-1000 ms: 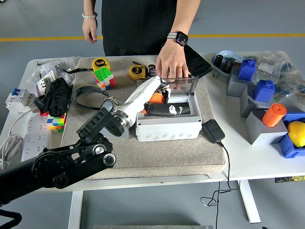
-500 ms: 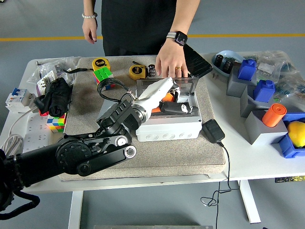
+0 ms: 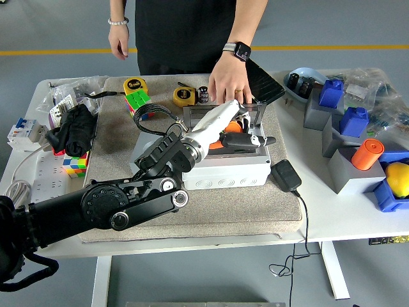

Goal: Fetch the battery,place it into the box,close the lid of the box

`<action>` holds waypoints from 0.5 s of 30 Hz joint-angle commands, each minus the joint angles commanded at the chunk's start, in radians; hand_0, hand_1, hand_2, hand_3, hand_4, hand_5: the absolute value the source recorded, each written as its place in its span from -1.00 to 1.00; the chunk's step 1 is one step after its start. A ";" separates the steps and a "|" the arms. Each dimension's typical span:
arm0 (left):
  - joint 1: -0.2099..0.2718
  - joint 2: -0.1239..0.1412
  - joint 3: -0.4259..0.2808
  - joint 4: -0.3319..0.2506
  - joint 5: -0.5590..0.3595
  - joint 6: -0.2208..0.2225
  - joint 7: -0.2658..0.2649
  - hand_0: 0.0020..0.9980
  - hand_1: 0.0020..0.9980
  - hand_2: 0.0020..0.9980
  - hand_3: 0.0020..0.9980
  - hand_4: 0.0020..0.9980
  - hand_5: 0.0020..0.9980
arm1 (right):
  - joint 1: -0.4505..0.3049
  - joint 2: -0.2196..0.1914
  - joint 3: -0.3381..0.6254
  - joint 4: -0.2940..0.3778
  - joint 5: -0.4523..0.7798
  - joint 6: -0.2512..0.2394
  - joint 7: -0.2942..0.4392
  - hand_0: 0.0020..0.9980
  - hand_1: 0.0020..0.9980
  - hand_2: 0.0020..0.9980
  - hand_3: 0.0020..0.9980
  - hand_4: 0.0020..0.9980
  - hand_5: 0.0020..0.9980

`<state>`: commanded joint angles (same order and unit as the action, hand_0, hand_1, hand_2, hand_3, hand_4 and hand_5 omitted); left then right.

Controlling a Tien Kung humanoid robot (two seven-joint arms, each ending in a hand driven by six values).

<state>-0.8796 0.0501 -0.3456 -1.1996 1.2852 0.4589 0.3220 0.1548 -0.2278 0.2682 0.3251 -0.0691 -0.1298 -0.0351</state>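
Note:
A grey plastic box (image 3: 227,174) stands on the beige mat, its clear lid (image 3: 254,112) raised at the far edge. A person's hand (image 3: 230,83) with a watch rests on the lid's top. My left hand (image 3: 252,139) is over the box opening, a black object at its fingers sticking out to the right. An orange object (image 3: 233,126) lies inside the box, partly hidden by my hand. A small black cylinder (image 3: 203,94) stands behind the box, beside a yellow tape measure (image 3: 184,96).
A black adapter (image 3: 285,174) with its cable lies right of the box. Grey and blue blocks (image 3: 345,125), an orange cylinder (image 3: 367,153) and a yellow ball (image 3: 397,178) stand at the right. Puzzle cubes (image 3: 137,101), a black pouch (image 3: 75,128) and a power strip (image 3: 45,173) are at the left.
My left arm has swung further right and forward. The hand now reaches over the box's right side. The person's hand stays on the lid.

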 joint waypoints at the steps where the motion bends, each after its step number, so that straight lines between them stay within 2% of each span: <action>1: 0.000 0.000 0.001 0.003 -0.003 -0.001 -0.004 -0.46 -0.06 -0.13 -0.05 1.00 0.06 | 0.000 0.000 0.000 0.000 0.000 0.000 0.000 0.15 0.28 0.33 0.17 0.90 -0.05; 6: 0.000 0.000 0.001 0.011 -0.007 -0.010 -0.009 -0.46 -0.06 -0.13 -0.05 1.00 0.06 | 0.002 0.000 0.002 0.000 -0.001 0.000 0.000 0.15 0.28 0.33 0.17 0.90 -0.05; 7: 0.000 0.000 0.001 0.011 -0.009 -0.014 -0.009 -0.42 0.10 0.02 0.05 1.00 0.09 | 0.002 0.000 0.003 0.000 -0.002 0.000 0.000 0.15 0.28 0.33 0.17 0.90 -0.05; 15: 0.013 0.008 -0.022 -0.014 -0.014 -0.024 -0.011 -0.43 0.10 0.02 0.06 1.00 0.11 | 0.001 0.001 0.007 0.000 -0.002 0.000 0.000 0.15 0.28 0.33 0.17 0.90 -0.05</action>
<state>-0.8668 0.0577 -0.3675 -1.2141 1.2709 0.4353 0.3110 0.1553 -0.2272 0.2757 0.3249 -0.0706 -0.1299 -0.0353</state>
